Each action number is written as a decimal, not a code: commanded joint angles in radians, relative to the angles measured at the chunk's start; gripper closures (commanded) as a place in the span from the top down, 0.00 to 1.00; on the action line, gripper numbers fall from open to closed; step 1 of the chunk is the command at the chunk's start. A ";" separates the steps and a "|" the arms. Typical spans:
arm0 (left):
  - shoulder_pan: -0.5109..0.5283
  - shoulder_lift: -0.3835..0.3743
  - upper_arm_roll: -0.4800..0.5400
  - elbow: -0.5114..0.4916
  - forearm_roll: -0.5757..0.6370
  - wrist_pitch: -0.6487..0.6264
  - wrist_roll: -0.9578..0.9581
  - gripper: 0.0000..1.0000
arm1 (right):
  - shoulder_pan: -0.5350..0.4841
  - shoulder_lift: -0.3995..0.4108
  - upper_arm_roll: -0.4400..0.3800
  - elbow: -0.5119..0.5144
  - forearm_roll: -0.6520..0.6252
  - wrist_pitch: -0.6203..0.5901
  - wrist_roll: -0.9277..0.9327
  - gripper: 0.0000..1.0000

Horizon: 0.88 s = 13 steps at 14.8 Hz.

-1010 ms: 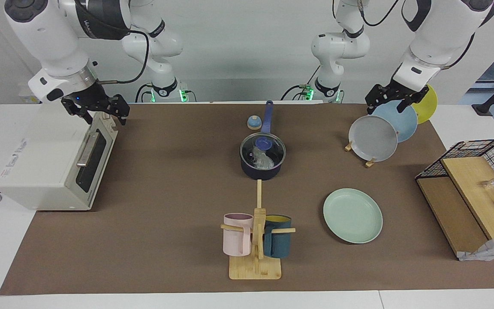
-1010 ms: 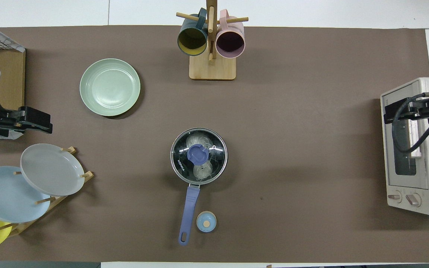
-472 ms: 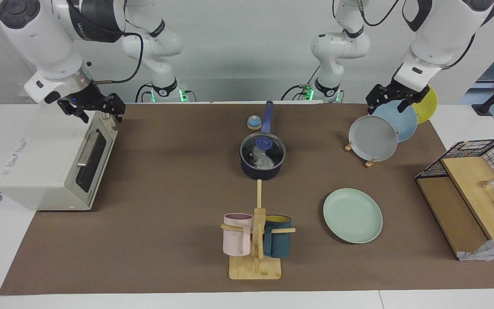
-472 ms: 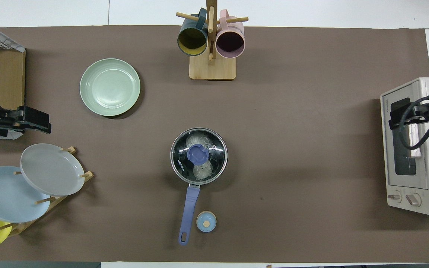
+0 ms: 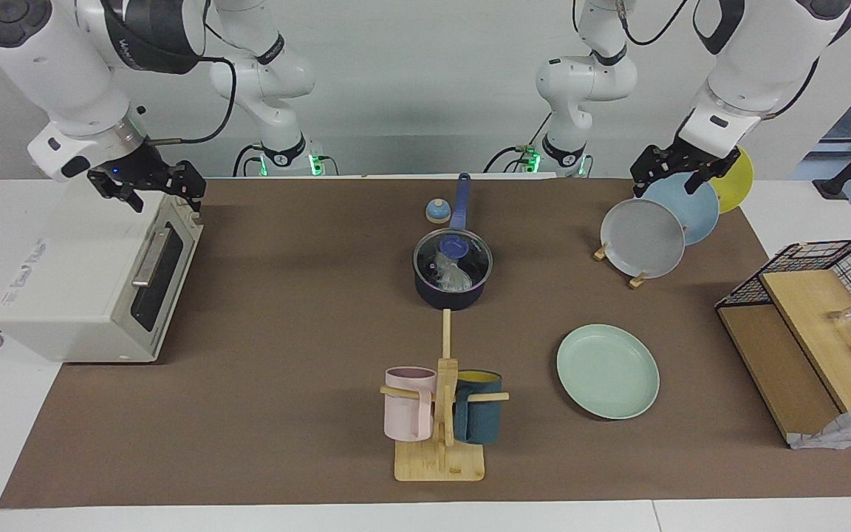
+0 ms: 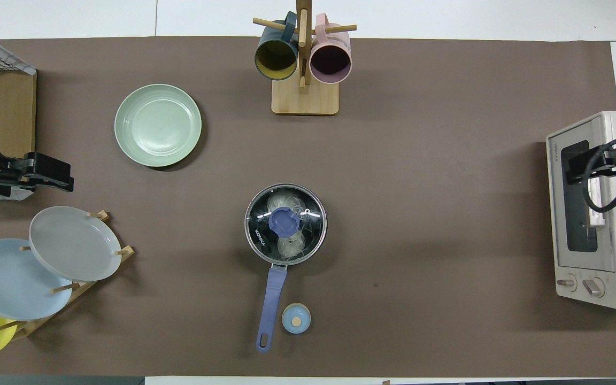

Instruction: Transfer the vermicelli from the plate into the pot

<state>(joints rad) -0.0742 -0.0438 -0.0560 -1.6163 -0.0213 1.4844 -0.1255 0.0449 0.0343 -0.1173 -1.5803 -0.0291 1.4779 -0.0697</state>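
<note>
The dark pot (image 5: 449, 298) with its long blue handle (image 6: 271, 299) stands mid-table under a glass lid (image 6: 265, 214). Through the lid shows the whitish vermicelli (image 5: 455, 278) (image 6: 292, 247), lying inside the pot. The mint-green plate (image 5: 607, 371) (image 6: 158, 125) lies bare, farther from the robots than the pot, toward the left arm's end. My left gripper (image 5: 680, 171) (image 6: 46, 174) hangs open over the plate rack, holding nothing. Over the toaster oven's top edge my right gripper (image 5: 148, 188) (image 6: 580, 166) is also open, with nothing in it.
A white toaster oven (image 5: 93, 281) sits at the right arm's end. A wooden mug stand (image 5: 440, 451) carries a pink and a teal mug. A rack holds grey (image 5: 641, 238), light-blue and yellow plates. A wire basket with wooden boards (image 5: 810, 325) and a small blue knob (image 5: 437, 212) stand nearby.
My right gripper has drawn back over the toaster oven, toward the right arm's end of the table. The left gripper, pot, lid and plate have not moved.
</note>
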 commanded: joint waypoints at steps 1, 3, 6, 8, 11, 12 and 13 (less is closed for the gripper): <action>0.011 -0.021 -0.008 -0.013 -0.006 -0.001 -0.005 1.00 | -0.040 -0.022 0.034 -0.029 0.006 0.019 -0.019 1.00; 0.011 -0.021 -0.008 -0.013 -0.006 -0.001 -0.005 1.00 | -0.039 -0.025 0.034 -0.032 0.006 0.019 -0.018 1.00; 0.011 -0.021 -0.010 -0.013 -0.006 -0.001 -0.005 1.00 | -0.036 -0.027 0.033 -0.030 0.006 0.019 -0.025 1.00; 0.011 -0.021 -0.008 -0.013 -0.006 -0.001 -0.005 1.00 | -0.027 -0.034 0.033 -0.033 0.006 0.012 -0.028 1.00; 0.011 -0.021 -0.008 -0.013 -0.006 -0.001 -0.005 1.00 | -0.020 -0.065 0.033 -0.041 0.006 0.005 -0.016 1.00; 0.011 -0.021 -0.008 -0.013 -0.006 -0.001 -0.005 1.00 | -0.026 -0.065 0.034 -0.038 0.006 0.007 -0.024 1.00; 0.011 -0.021 -0.008 -0.013 -0.006 -0.001 -0.005 1.00 | -0.027 -0.065 0.033 -0.037 0.006 0.012 -0.021 1.00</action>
<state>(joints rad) -0.0740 -0.0438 -0.0565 -1.6163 -0.0213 1.4844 -0.1255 0.0326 -0.0008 -0.0927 -1.5840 -0.0289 1.4770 -0.0703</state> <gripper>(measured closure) 0.000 0.000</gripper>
